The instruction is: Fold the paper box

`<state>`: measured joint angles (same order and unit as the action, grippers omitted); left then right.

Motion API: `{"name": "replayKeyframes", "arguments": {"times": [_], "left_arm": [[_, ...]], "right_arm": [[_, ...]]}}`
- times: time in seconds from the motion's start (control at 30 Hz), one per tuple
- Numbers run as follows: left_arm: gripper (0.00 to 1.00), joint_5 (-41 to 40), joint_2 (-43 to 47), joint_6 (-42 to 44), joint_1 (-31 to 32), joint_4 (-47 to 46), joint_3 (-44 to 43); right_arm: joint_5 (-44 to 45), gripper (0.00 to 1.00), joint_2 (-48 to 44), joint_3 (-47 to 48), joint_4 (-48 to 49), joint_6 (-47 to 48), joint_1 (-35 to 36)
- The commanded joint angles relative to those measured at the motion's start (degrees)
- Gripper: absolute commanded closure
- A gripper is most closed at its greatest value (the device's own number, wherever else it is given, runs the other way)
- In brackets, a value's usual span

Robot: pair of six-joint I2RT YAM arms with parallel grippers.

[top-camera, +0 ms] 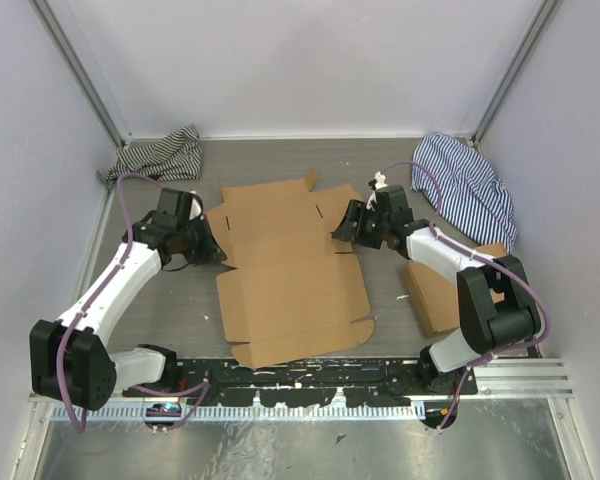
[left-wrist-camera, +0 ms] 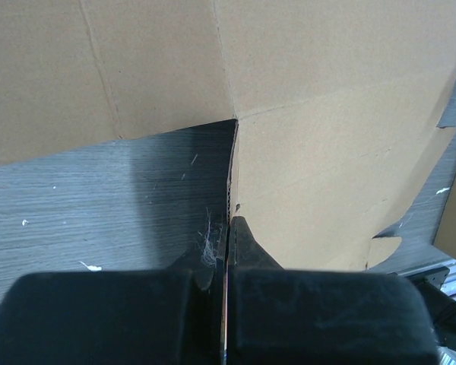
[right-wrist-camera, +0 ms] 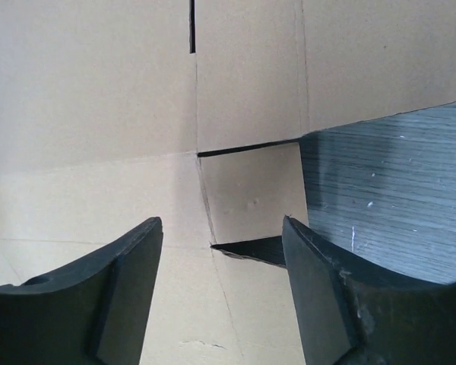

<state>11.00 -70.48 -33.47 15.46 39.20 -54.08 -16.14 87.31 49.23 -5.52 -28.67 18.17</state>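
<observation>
The paper box (top-camera: 285, 275) lies as a largely flat, brown die-cut sheet at the middle of the grey table (top-camera: 180, 310), with creases, slots and edge tabs visible. The left gripper (top-camera: 208, 247) sits at the sheet's left edge, clenched. In its wrist view a thin corrugated edge runs straight into the seam between the fingers (left-wrist-camera: 251, 251), so it pinches the sheet there. The right gripper (top-camera: 346, 228) stands at the right edge, jaws apart, straddling a small, slightly lifted tab (right-wrist-camera: 251, 190) without visible contact. Both wrist views cut the sheet off. The right arm (top-camera: 480, 300) covers part of a stack of flat cardboard (top-camera: 435, 300). How deep the left fingers bite cannot be made out.
</observation>
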Motion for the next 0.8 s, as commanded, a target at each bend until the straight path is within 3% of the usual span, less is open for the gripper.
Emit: {"name": "replayKeyframes", "arguments": {"times": [0.0,0.07,0.17,0.5,0.77], "left_arm": [[1.00,1.7,0.6,0.5,-0.3,-1.5,1.3],[1.00,2.4,1.2,0.5,-0.3,-1.4,1.3],[1.00,2.5,3.0,0.5,-0.6,-0.6,0.8],[1.00,6.2,7.6,0.5,-3.9,1.4,-1.2],[1.00,10.3,8.1,0.3,-6.8,0.3,0.2]], "right_arm": [[0.0,0.24,-1.8,1.4,-0.5,0.5,0.1],[1.7,0.11,-0.6,2.2,-2.1,0.7,0.0],[2.0,0.01,0.0,1.7,-1.3,0.4,-0.4],[-3.8,0.00,3.4,0.6,4.4,0.9,-0.7],[-17.4,0.03,5.0,-3.3,17.7,-2.2,-2.2]]}}
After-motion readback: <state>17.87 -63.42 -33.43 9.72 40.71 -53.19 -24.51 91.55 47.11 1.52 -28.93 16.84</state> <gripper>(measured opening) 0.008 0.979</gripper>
